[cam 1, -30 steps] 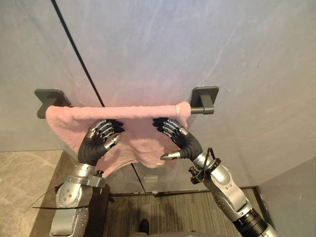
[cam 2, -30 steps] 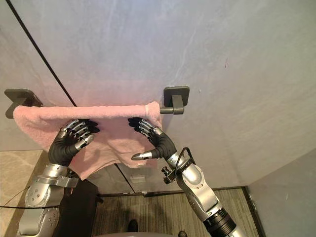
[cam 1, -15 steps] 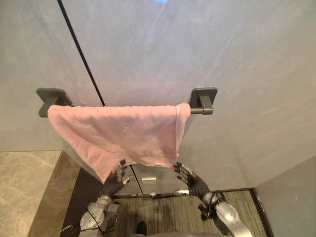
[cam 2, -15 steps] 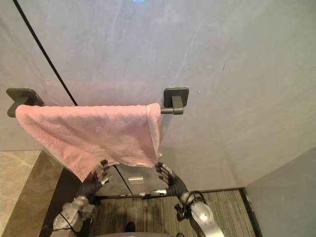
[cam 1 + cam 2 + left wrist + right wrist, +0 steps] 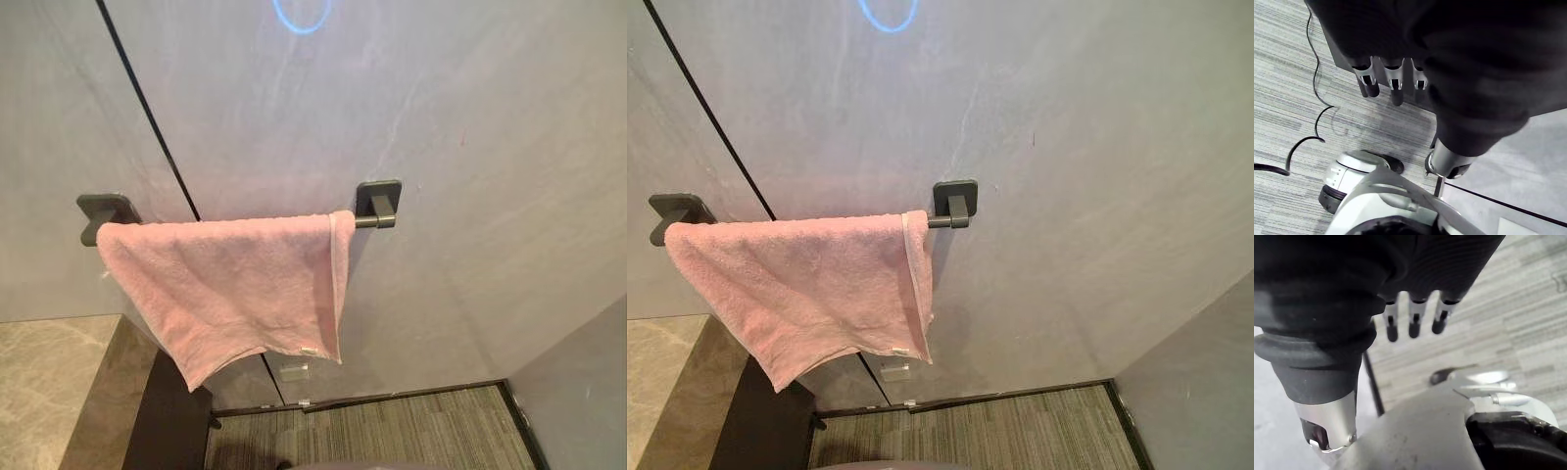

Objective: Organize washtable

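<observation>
1. Left robot hand (image 5: 1396, 88): in its wrist view the fingers are straight and slightly spread. It holds nothing and hangs low over the carpet floor (image 5: 1293, 78).
2. Right robot hand (image 5: 1414, 320): in its own wrist view the fingers are straight and relaxed, side by side. Nothing is in them, and the same striped carpet lies below.
3. The carpet is grey and striped and runs to the foot of the far wall.
4. Tabletop (image 5: 49, 392): beige marble, near left corner. A dark cabinet side (image 5: 176, 421) drops from its right edge to the floor.
5. Wall (image 5: 470, 196): grey and stone-look, on the far side. A thin black seam (image 5: 147, 108) runs slanted down it, passing behind the towel.
6. A small pale plate (image 5: 293, 372) sits low on the wall, just under the towel's bottom edge.
7. Towel bar (image 5: 363, 222): dark and horizontal, fixed to the wall by a left bracket (image 5: 104, 208) and a right bracket (image 5: 378, 199). A short bare stretch of bar shows next to the right bracket.
8. Pink towel (image 5: 235, 284): draped over the bar. Its left end touches the left bracket and its right edge stops just short of the right one.
9. The towel hangs unevenly, with a slanted bottom edge. Its lowest corner is at lower left, in front of the cabinet side.
10. A small white tag (image 5: 310, 351) sits on the towel's bottom hem near the right.
11. Blue ring of light (image 5: 302, 12): on the wall, above the bar.
</observation>
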